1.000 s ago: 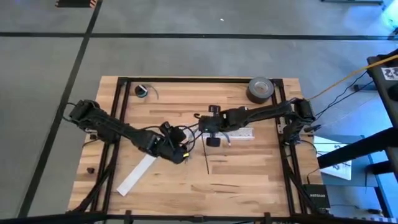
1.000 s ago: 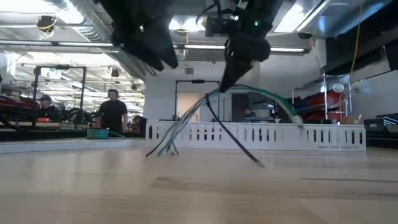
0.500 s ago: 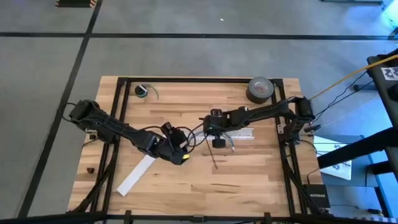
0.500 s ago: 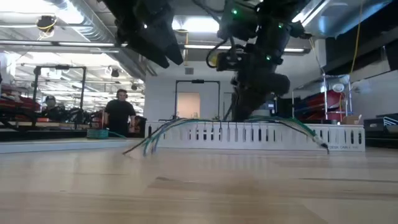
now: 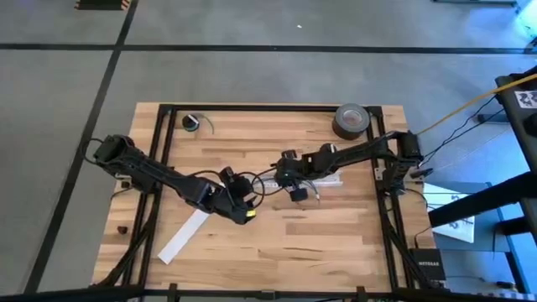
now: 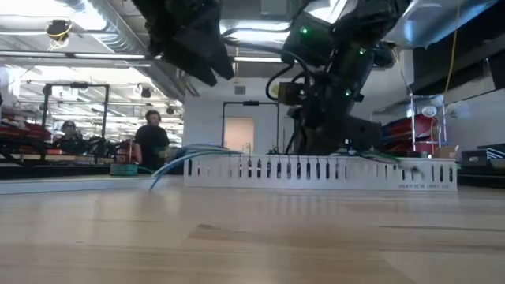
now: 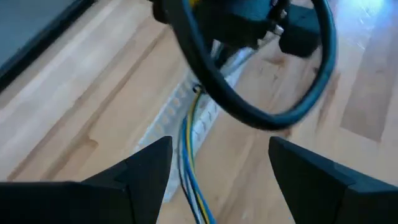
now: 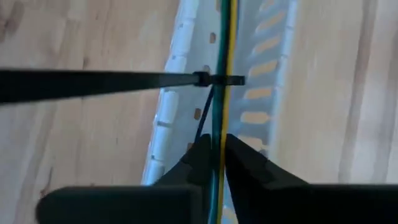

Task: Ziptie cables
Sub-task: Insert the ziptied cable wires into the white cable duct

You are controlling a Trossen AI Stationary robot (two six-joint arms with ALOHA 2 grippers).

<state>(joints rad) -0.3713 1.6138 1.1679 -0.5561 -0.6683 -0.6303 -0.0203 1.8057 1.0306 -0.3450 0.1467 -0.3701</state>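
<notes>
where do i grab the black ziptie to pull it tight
Take the thin black plastic ziptie by its long straight tail, coming from its free end's side. The tail juts crosswise from the thin green-and-yellow cables, which the right claw pinches, so it looks unobstructed.

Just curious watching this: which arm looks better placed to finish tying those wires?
Probably the right. Its gripper is shut on the cables, where the ziptie is already looped. The left gripper hangs open, holding nothing.

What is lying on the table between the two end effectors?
In the high view, only the wires span the gap between the left end effector and the right end effector, which grips them over the white slotted strip; otherwise bare wood.
</notes>
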